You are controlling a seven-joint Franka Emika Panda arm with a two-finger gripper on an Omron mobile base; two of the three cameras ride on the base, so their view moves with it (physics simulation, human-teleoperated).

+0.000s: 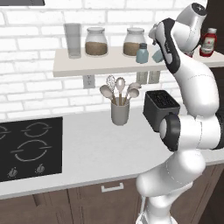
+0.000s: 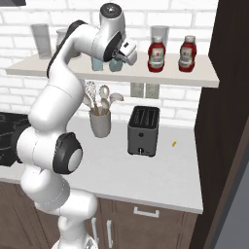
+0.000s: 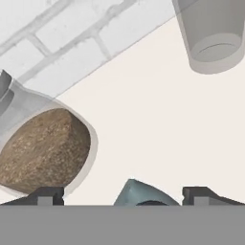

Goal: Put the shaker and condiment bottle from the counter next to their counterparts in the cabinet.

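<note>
On the cabinet shelf [image 2: 194, 75] two red condiment bottles [image 2: 155, 54] [image 2: 186, 52] stand side by side near the dark panel. One of them shows in the left base view as a red bottle [image 1: 208, 42]. Further left, one blue-grey shaker [image 1: 141, 53] stands upright with a second shaker [image 1: 157, 55] just beside it, half hidden by my arm. My gripper [image 3: 123, 195] is open, its fingertips [image 3: 45, 195] spread wide either side of a shaker [image 3: 139, 194] tilted on the shelf. In the right base view the gripper [image 2: 116, 58] hovers over the two shakers [image 2: 97, 63].
Two brown-filled glass jars [image 1: 96, 42] [image 1: 133, 42] and a glass tumbler [image 1: 72, 39] share the shelf left of the shakers. Below, the counter holds a black toaster [image 2: 143, 130], a utensil cup [image 2: 100, 121] and the cooktop [image 1: 30, 146]. A dark panel [image 2: 228, 97] bounds the right.
</note>
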